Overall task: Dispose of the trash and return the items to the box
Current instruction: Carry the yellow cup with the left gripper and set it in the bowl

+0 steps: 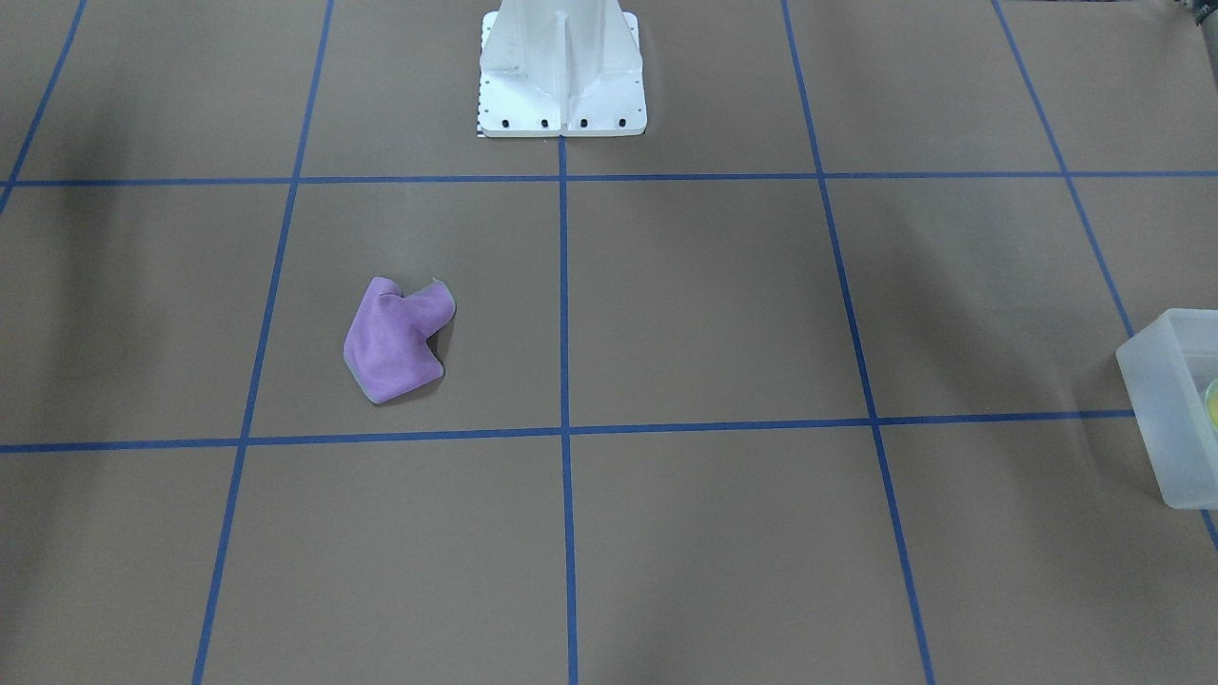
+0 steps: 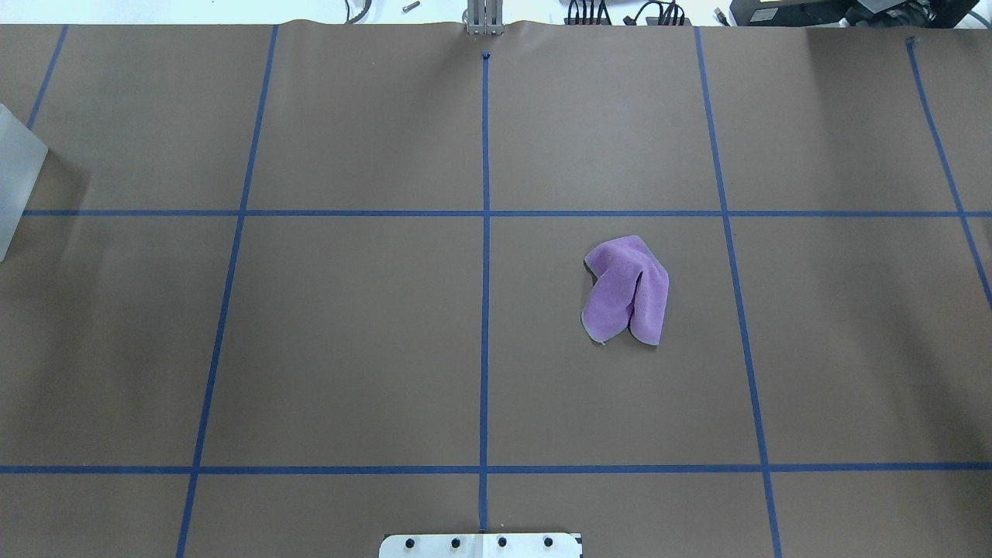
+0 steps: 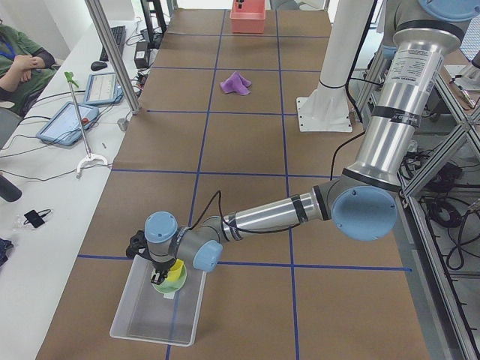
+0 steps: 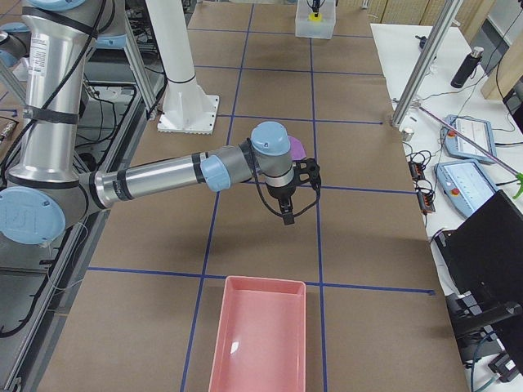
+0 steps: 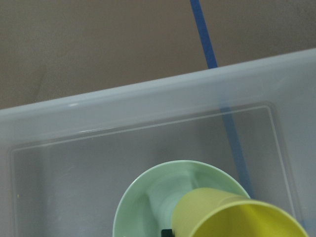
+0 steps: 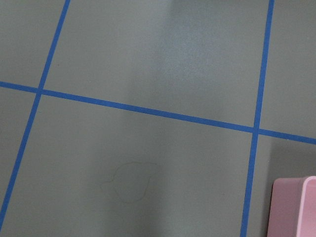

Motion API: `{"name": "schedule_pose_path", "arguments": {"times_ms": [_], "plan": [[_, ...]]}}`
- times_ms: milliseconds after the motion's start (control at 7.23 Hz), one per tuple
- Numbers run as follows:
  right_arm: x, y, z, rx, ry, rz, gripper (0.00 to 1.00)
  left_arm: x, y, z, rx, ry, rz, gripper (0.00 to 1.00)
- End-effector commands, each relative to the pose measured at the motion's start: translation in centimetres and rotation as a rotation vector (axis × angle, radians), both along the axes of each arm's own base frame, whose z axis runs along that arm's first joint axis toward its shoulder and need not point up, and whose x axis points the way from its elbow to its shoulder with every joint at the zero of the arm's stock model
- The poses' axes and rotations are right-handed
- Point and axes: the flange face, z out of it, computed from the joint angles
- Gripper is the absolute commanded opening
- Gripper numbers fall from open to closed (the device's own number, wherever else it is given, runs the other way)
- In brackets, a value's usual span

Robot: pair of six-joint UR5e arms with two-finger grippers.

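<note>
Tabletop is shown first from the front, where a crumpled purple cloth point(image 1: 398, 340) lies well apart from the box point(image 1: 1166, 419), which is cut off by the frame edge; only a sliver of an arm is seen. From overhead, only a corner of the box is caught, and again neither gripper. From the left end, the left gripper point(image 3: 159, 268) is seen poised over the box, with the yellow cup point(image 3: 178, 274) and the green bowl point(image 3: 161, 287) directly beneath it; whether its fingers are clenched or released cannot be told. From the right end, the right gripper point(image 4: 287, 214) is seen hanging above bare table between the cloth and a pink bin point(image 4: 261, 335); its finger state cannot be told either. By the left wrist camera, the cup is shown tilted inside the bowl, both within the box walls. By the right wrist camera, only taped table and a corner of the pink bin are shown. Both items are judged light, stiff, thin-walled and smooth, so slipping is likely; each is best pinched across its rim, one finger inside the wall.
</note>
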Motion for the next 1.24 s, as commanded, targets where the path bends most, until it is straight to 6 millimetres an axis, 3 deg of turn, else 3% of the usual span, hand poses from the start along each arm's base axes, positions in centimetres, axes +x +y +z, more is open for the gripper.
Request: {"name": "schedule_pose_path", "arguments": {"times_ms": [0,138,277,415,553,691,830,968,1106], "plan": [[-0.1,0.0,0.0,0.000,0.000,-0.001,1.00,0.1,-0.8,-1.2,0.039,-0.007,0.020,0.98],[-0.1,0.0,0.0,-0.004,-0.001,0.001,1.00,-1.1,-1.7,-3.8,0.064,0.002,-0.007,0.98],[-0.4,0.0,-0.2,-0.011,-0.006,0.003,1.00,-3.6,-2.5,-7.8,0.031,0.001,-0.044,0.98],[-1.3,0.1,-1.2,-0.022,-0.016,0.011,1.00,-5.9,-2.1,-12.7,-0.016,0.007,-0.075,0.98],[-2.3,0.4,-2.6,-0.044,-0.035,0.034,1.00,-8.2,-1.0,-16.1,-0.072,0.044,-0.103,0.98],[-3.4,0.7,-4.2,-0.054,-0.047,0.057,1.00,-10.5,1.6,-18.3,-0.150,0.075,-0.140,0.98],[-5.4,1.0,-5.1,-0.068,-0.046,0.069,1.00,-10.6,4.4,-17.6,-0.231,0.064,-0.117,0.98],[-8.1,0.9,-6.3,-0.083,-0.053,0.101,1.00,-10.4,7.9,-17.7,-0.179,0.057,-0.040,0.98],[-11.7,0.4,-8.1,-0.102,-0.059,0.135,1.00,-10.6,10.0,-19.1,-0.183,0.056,-0.045,0.98]]}}
